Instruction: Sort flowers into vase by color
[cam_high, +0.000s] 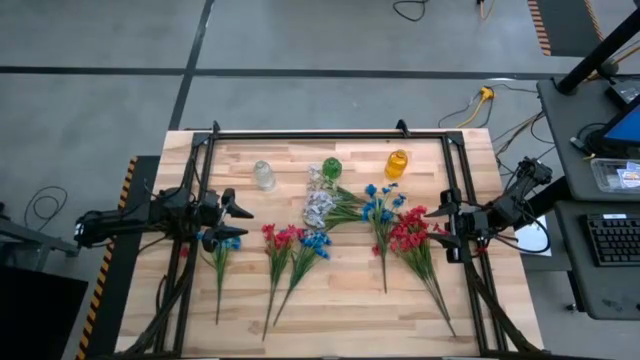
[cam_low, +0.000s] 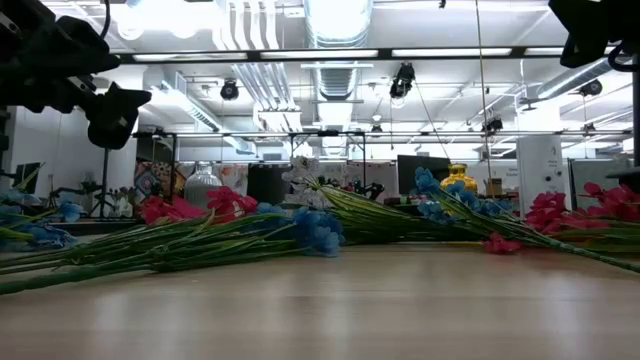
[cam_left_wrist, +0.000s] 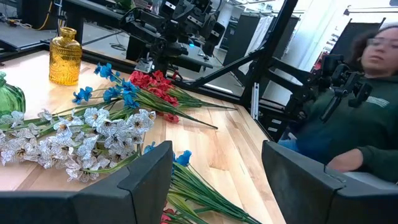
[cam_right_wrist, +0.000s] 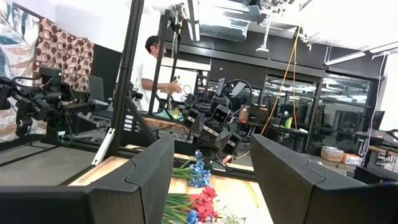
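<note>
The left gripper (cam_high: 236, 208) sits over the left edge of the wooden table (cam_high: 340, 310), above the blossoms of a blue spray (cam_high: 220, 243) whose stem runs toward the near edge; in the left wrist view its fingers (cam_left_wrist: 146, 180) stand spread with nothing between them. Just right of that spray lie a red spray (cam_high: 281, 237) and a second blue spray (cam_high: 315, 243), heads side by side and stems fanned toward the near edge. Along the far side of the table stand three vases in a row: a clear vase (cam_high: 263, 175), a green vase (cam_high: 332, 168) and a yellow vase (cam_high: 397, 163), all upright and without flowers in them. A white bunch (cam_high: 320, 205) lies flat near the centre, its blossoms just in front of the green vase and its stems pointing right. Right of it lies a blue bunch (cam_high: 380, 205), blossoms in front of the yellow vase, stems running toward the near edge. Next comes a red bunch (cam_high: 410, 232), its stems angled toward the near right corner. The right gripper (cam_high: 445, 225) hangs at the right edge of the table, just beside the red bunch; in the right wrist view its fingers (cam_right_wrist: 146, 177) are spread and hold nothing. A seated person (cam_left_wrist: 360, 124) shows beyond the table in the left wrist view, and a standing person (cam_right_wrist: 152, 71) in the right wrist view.
</note>
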